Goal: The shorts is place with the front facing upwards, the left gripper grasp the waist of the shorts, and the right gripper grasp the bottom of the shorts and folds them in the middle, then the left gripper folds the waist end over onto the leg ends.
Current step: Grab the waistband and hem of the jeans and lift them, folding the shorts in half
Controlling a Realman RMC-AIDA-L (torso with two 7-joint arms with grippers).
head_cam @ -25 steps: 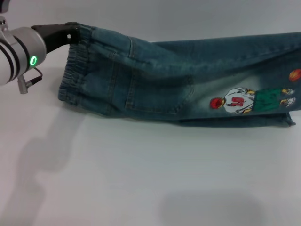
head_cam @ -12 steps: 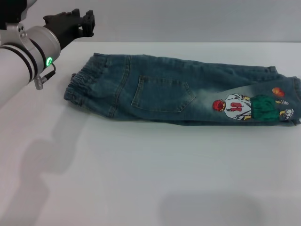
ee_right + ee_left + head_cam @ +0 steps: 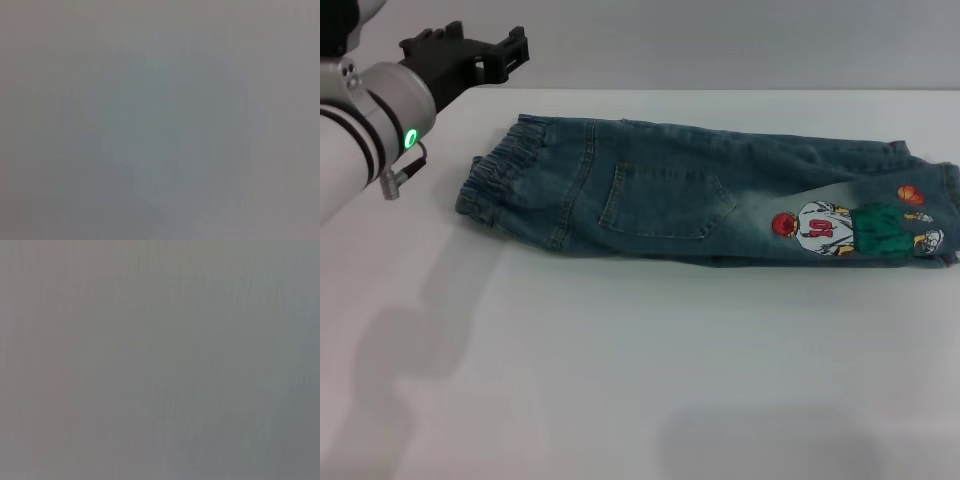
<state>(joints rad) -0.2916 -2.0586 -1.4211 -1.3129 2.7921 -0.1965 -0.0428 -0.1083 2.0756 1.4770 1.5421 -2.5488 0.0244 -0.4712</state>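
The blue denim shorts [image 3: 700, 190] lie flat on the white table [image 3: 620, 380], folded lengthwise. The elastic waist [image 3: 490, 180] is at the left and the leg ends [image 3: 930, 215], with a printed cartoon figure [image 3: 820, 225], are at the right. A back pocket [image 3: 665, 200] faces up. My left gripper [image 3: 512, 52] hovers open and empty above the table's far left edge, up and left of the waist, not touching it. The right gripper is out of view. Both wrist views show only plain grey.
The table's far edge [image 3: 720, 90] runs just behind the shorts. Bare white tabletop stretches in front of the shorts. My left arm [image 3: 365, 130] reaches in from the left side.
My left gripper has let go of the waist and lifted slightly. The shorts have dropped and settled flat on the table.
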